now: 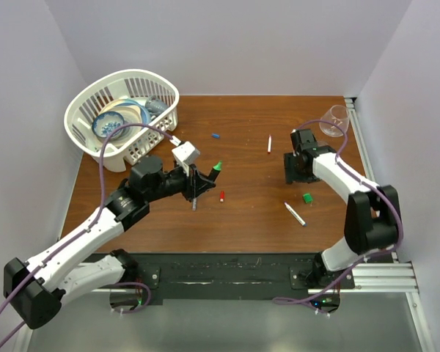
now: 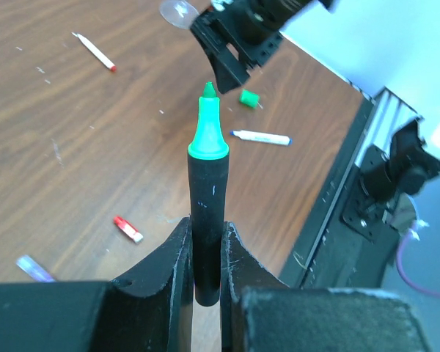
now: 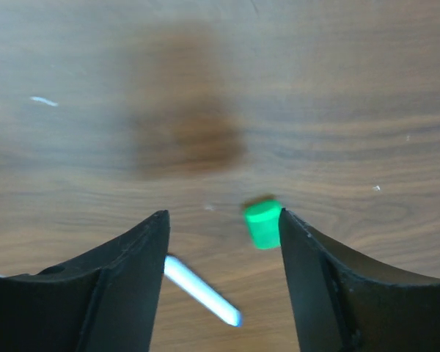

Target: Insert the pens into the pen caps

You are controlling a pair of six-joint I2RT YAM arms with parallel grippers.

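My left gripper (image 1: 199,181) is shut on a stubby black marker (image 2: 207,198) with a green tip (image 1: 217,167), held above the table with the tip pointing toward the right arm. My right gripper (image 1: 295,176) is open and empty, hovering over the table. In the right wrist view the green cap (image 3: 262,223) lies just inside the right finger, and a white pen (image 3: 202,290) lies near the left one. The green cap (image 1: 307,197) and that white pen (image 1: 295,213) lie right of centre. A red cap (image 1: 221,196), a blue cap (image 1: 215,136) and a white red-tipped pen (image 1: 269,144) lie apart on the table.
A white basket (image 1: 84,103) holding bowls stands at the back left. A clear glass (image 1: 335,121) stands at the back right corner. A purple stick (image 2: 33,268) lies under my left gripper. Walls close in on the left, right and back.
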